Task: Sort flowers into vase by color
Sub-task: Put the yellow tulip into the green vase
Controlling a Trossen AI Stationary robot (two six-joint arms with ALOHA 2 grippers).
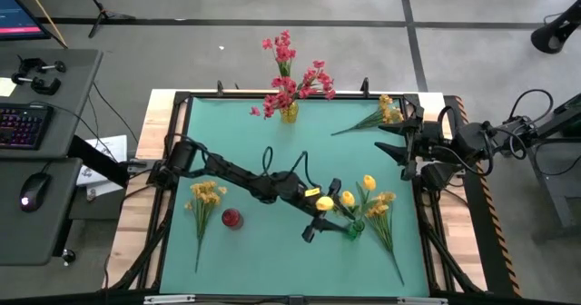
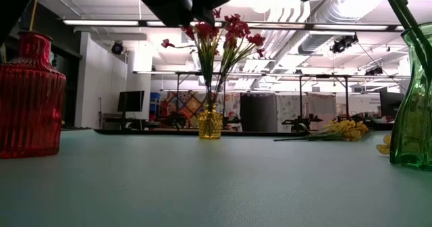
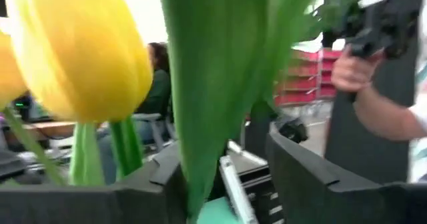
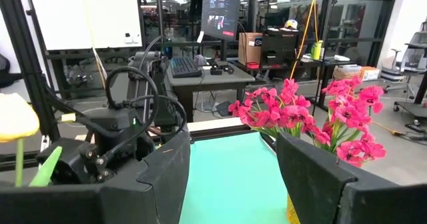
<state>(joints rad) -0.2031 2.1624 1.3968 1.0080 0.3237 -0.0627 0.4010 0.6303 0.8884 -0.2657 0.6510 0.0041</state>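
A green vase (image 1: 354,228) near the table's right front holds yellow tulip flowers (image 1: 347,199). My left gripper (image 1: 321,218) hovers beside them, open; in its wrist view a yellow bud (image 3: 80,51) fills the left and a broad green leaf (image 3: 213,84) runs down between its fingers. An amber vase (image 1: 289,113) at the far middle holds red-pink flowers (image 1: 295,78). A red vase (image 1: 231,218) stands without flowers. Orange-yellow sprays lie flat on the table (image 1: 204,201), (image 1: 381,114), (image 1: 379,210). My right gripper (image 1: 392,151) waits, open, raised at the right edge. My left gripper's fingers stand apart on either side of the tulip's green leaf (image 3: 200,177). The leaf passes close along the inner edge of one finger (image 3: 160,184). I cannot tell whether they touch. The tulip stands upright in the green vase.
The table has a raised black frame (image 1: 182,101) around the teal mat. A person stands beyond the table in the left wrist view (image 3: 373,97). In the low view the red vase (image 2: 30,98) is left, the green vase (image 2: 415,119) right, with bare mat between.
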